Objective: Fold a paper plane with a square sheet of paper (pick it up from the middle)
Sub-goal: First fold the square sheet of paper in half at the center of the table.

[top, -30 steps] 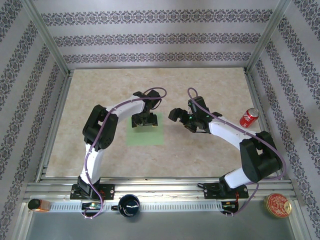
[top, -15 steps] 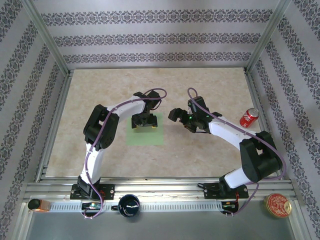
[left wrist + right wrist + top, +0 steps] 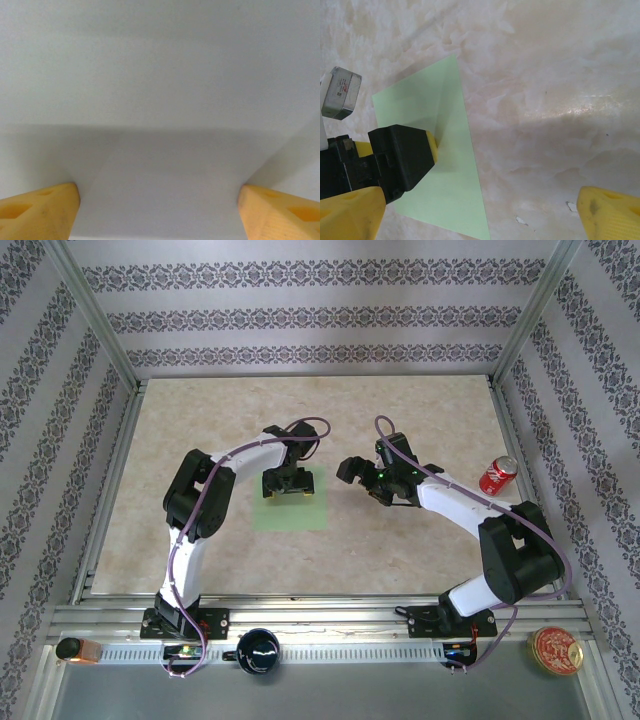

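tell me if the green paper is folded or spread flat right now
Spread flat. The square sheet of paper lies as one full square on the table, with no flap turned over.

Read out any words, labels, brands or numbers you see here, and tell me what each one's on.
Nothing is legible.
Red can: markings too small to read.
Round red tin: lid design too blurred.
Grey block: tiny red label, unreadable.

The square sheet of paper (image 3: 291,512) is lying flat on the worktop (image 3: 200,430), with the left gripper (image 3: 287,487) sitting over its far part, the right gripper (image 3: 360,480) hanging just right of it, and a can (image 3: 497,475) standing far right.
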